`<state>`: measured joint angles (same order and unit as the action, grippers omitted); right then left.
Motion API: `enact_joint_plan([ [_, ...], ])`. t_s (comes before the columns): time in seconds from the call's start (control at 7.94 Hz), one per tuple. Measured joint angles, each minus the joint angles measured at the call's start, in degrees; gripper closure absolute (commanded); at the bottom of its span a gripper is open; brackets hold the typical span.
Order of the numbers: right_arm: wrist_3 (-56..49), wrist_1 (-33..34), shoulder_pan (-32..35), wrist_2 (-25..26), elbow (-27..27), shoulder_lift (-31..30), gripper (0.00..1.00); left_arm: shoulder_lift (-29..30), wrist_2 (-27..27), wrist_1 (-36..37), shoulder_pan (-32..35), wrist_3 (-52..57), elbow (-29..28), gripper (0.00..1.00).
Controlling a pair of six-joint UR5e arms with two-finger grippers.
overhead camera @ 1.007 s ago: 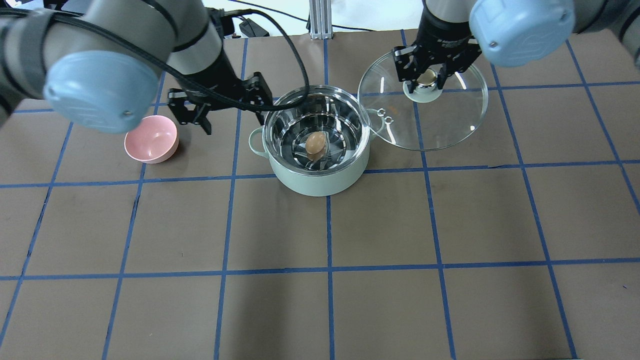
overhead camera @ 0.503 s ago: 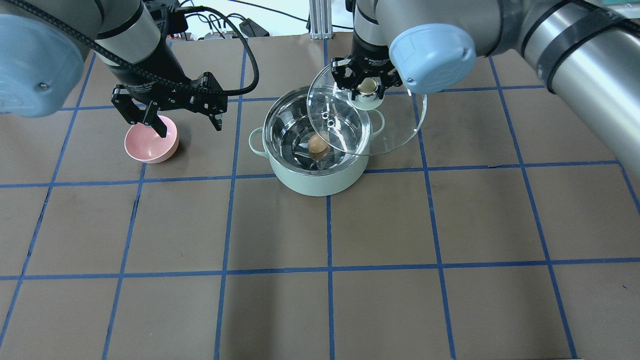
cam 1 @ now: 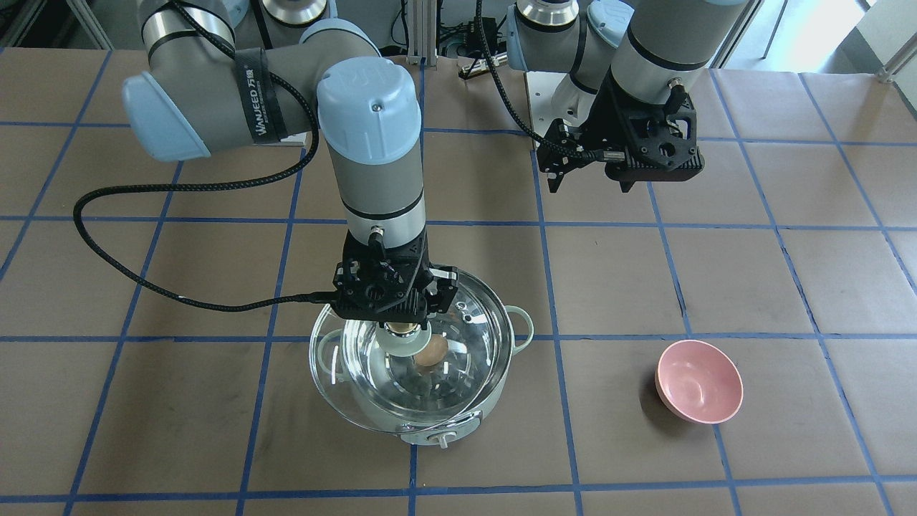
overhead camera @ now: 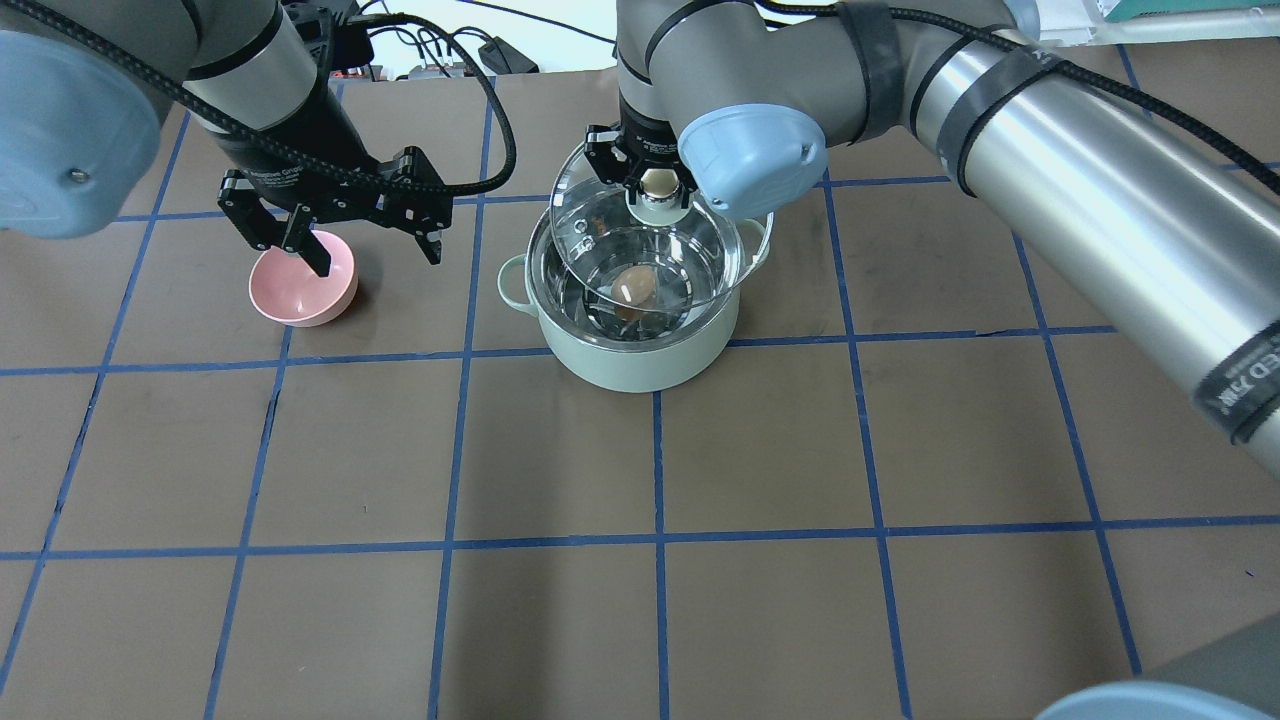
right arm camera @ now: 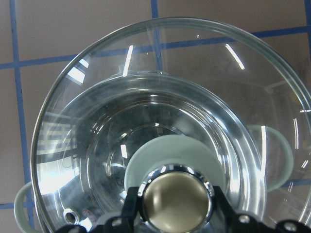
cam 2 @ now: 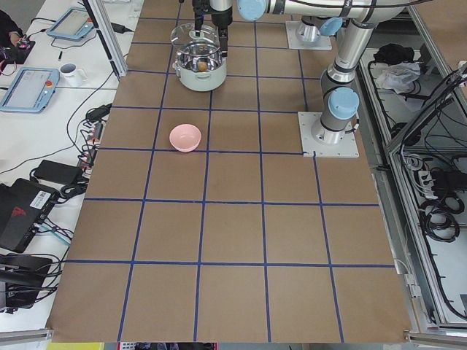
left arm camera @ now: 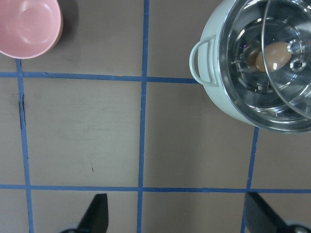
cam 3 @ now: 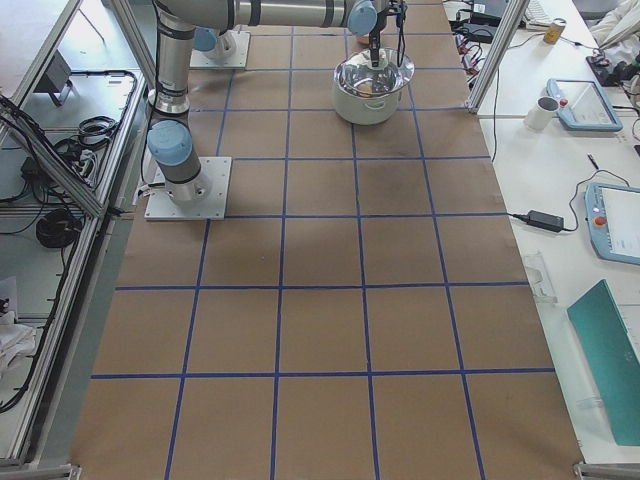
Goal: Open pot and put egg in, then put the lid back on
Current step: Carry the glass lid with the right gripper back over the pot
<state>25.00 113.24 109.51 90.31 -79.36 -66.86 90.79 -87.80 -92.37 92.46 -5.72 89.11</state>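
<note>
Pot (overhead camera: 640, 360), quantity one, pale green, stands on the brown gridded table (overhead camera: 800, 450) with one loop handle at each side. Egg (overhead camera: 634, 287), quantity one, lies on the steel floor inside the pot. Lid (overhead camera: 590, 230), quantity one, clear glass, hangs over the pot's opening; its rim does not line up with the pot's rim in any view, and contact between the two cannot be determined. Right gripper (overhead camera: 657, 190) has its jaws clamped on the lid's knob (right arm camera: 175, 199); the right wrist view shows this grip close up. Left gripper (overhead camera: 376, 255) has its jaws spread wide with nothing between them, between the pot and the pink bowl (overhead camera: 310, 295), quantity one, which stands well apart from the pot. The front-facing view alone shows the pot's control knob (cam 1: 442, 438). The left wrist view shows the lid's two vent holes (left arm camera: 294, 47) beside the egg, and both left fingertips (left arm camera: 97, 213) far apart.
</note>
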Motion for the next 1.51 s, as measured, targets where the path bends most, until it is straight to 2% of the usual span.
enact_joint_plan([
  [0.38,2.9,0.9,0.7,-1.8,0.3,1.7,0.82,-0.3,0.0,0.0,-0.1,0.1,-0.1,0.00],
  [0.88,3.8,-5.2,0.7,-4.6,1.2,1.9,0.79,-0.4,-0.1,0.0,-0.1,1.4,-0.1,0.00],
  [1.51,3.9,-6.1,0.7,-5.7,1.7,2.4,0.77,-0.4,-0.2,-0.1,-0.1,1.8,-0.1,0.00],
])
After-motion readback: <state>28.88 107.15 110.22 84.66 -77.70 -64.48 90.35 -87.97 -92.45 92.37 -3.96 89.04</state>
